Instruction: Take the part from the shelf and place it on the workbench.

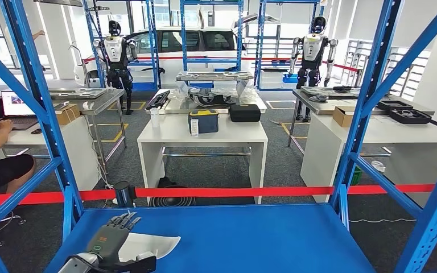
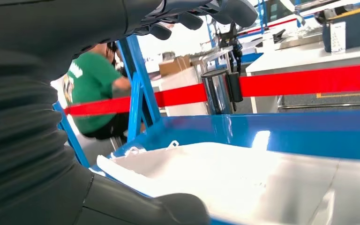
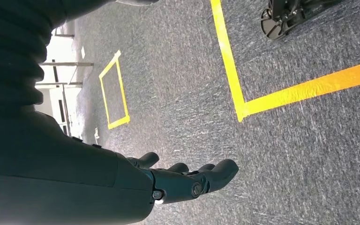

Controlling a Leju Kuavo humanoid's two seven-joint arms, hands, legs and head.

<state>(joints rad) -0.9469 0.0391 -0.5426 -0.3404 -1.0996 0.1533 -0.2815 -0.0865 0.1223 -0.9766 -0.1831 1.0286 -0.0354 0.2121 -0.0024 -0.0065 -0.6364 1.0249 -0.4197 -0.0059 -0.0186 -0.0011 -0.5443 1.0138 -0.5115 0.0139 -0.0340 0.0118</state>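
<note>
Left robot hand (image 1: 111,243) fingers spread open over one white part (image 1: 148,245) on blue shelf (image 1: 250,239), right robot hand (image 3: 187,180) open and empty above grey floor (image 3: 286,150), two humanoid robots beyond.

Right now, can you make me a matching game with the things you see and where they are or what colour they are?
Things:
1. white part
2. left hand
3. right hand
4. barrier tape

Places or colours:
A. hanging over grey carpet with yellow lines
B. red, stretched across beyond the shelf
C. lying on the blue shelf
D. on top of the white part, fingers spread

Pairs: 1-C, 2-D, 3-A, 4-B
</note>
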